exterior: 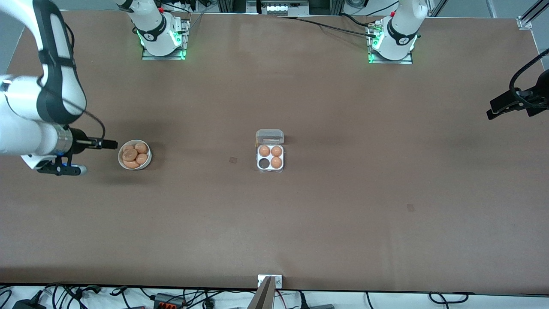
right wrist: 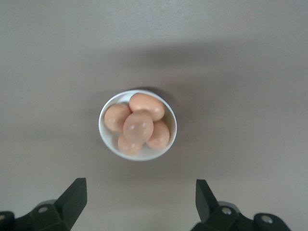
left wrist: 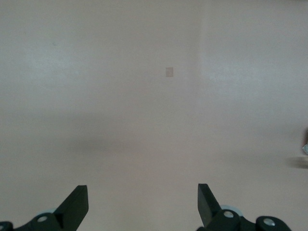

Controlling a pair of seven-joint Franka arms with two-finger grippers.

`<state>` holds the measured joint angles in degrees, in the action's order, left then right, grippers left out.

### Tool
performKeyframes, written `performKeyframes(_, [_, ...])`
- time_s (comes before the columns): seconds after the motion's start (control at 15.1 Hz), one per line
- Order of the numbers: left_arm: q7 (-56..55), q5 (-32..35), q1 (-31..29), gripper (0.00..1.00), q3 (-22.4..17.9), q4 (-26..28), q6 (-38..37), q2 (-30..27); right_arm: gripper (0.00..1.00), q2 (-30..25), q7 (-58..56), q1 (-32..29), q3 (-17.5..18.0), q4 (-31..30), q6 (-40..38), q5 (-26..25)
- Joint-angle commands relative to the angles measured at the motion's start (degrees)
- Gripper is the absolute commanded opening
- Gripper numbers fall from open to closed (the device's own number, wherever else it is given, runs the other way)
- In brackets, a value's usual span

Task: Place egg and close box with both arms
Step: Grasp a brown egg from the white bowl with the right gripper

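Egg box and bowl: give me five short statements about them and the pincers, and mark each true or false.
1. The box holds three eggs and one cell is empty. True.
2. The box's lid is shut. False: it stands open, hinged back on the edge farther from the front camera.
3. The bowl lies toward the right arm's end of the table from the box. True.
4. The right pincer is shut on an egg. False: it is open, holding nothing, up beside the bowl.
5. The left pincer is open over bare table. True.

White arms (exterior: 25, 111) (black bands), black cables.
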<state>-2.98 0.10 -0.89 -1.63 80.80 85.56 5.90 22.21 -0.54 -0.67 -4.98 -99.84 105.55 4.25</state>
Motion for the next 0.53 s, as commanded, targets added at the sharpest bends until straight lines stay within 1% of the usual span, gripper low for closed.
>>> performKeyframes(0.0, [0.6,0.0,-0.1,1.00,0.0,-2.2,-1.3,1.0,1.00,4.1,0.0,-1.2,0.3,1.0,2.3,3.8])
performKeyframes(0.2, [0.6,0.0,-0.1,1.00,0.0,-2.2,-1.3,1.0,1.00,7.6,-0.3,-2.5,0.3,1.2,3.5,7.3])
performKeyframes(0.33, [0.6,0.0,-0.1,1.00,0.0,-2.2,-1.3,1.0,1.00,9.2,-0.6,-2.8,0.3,1.3,3.9,11.0])
performKeyframes(0.46, [0.6,0.0,-0.1,1.00,0.0,-2.2,-1.3,1.0,1.00,10.4,-0.6,-2.8,0.3,1.3,3.9,11.7])
